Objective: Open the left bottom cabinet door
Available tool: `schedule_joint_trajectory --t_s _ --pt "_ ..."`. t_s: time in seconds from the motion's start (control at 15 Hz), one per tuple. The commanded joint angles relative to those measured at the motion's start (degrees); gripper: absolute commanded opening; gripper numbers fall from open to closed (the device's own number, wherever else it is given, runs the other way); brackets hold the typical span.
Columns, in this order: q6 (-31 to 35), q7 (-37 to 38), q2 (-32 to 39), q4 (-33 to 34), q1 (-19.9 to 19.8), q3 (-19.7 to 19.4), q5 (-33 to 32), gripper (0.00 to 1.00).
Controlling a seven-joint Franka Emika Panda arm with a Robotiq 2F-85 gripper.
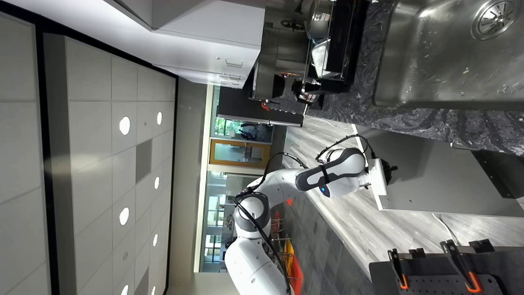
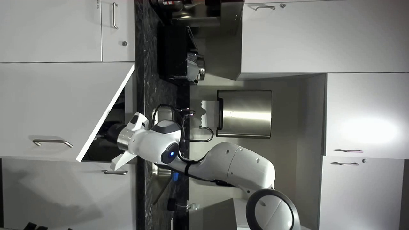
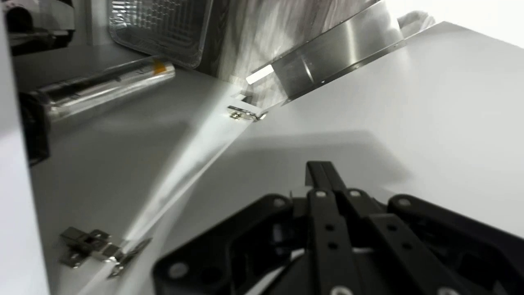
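The left bottom cabinet door stands swung partway out from its frame. In an exterior view its pale outer face (image 2: 64,102) shows, with a slim metal handle (image 2: 52,142); the plain grey inner face (image 1: 442,176) shows in an exterior view. My gripper (image 3: 321,164) is shut with its fingertips together and nothing between them. It sits on the inner side of the door, in the gap between door and cabinet, away from the handle. In the wrist view the fingertips are over the inner face (image 3: 458,106); whether they touch it I cannot tell. Two hinges (image 3: 92,248) join door and side wall.
Inside the cabinet lie a shiny cylinder (image 3: 106,88) and a clear ribbed tray (image 3: 163,28). A dark stone countertop (image 1: 417,121) with a steel sink (image 1: 434,61) is above the door. A neighbouring cabinet panel (image 2: 64,195) adjoins the opening. A dark board with orange-tipped clamps (image 1: 434,282) stands nearby.
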Motion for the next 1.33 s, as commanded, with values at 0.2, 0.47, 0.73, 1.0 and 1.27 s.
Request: schedule_joint_trajectory --t_s 0.2,0.47,0.73,1.0,1.27 --pt "9.72 -1.84 1.92 6.49 6.79 -5.82 -1.22 0.00" --pt "11.46 -2.70 2.28 8.84 9.56 -7.70 -1.97 0.00" --pt "9.76 -3.06 1.75 7.91 9.70 -5.85 -4.32 0.00" --pt "9.81 -2.82 1.75 8.18 10.40 -4.85 -6.50 0.00" --pt "9.85 -2.59 1.51 8.42 12.30 -4.91 -8.15 0.00"
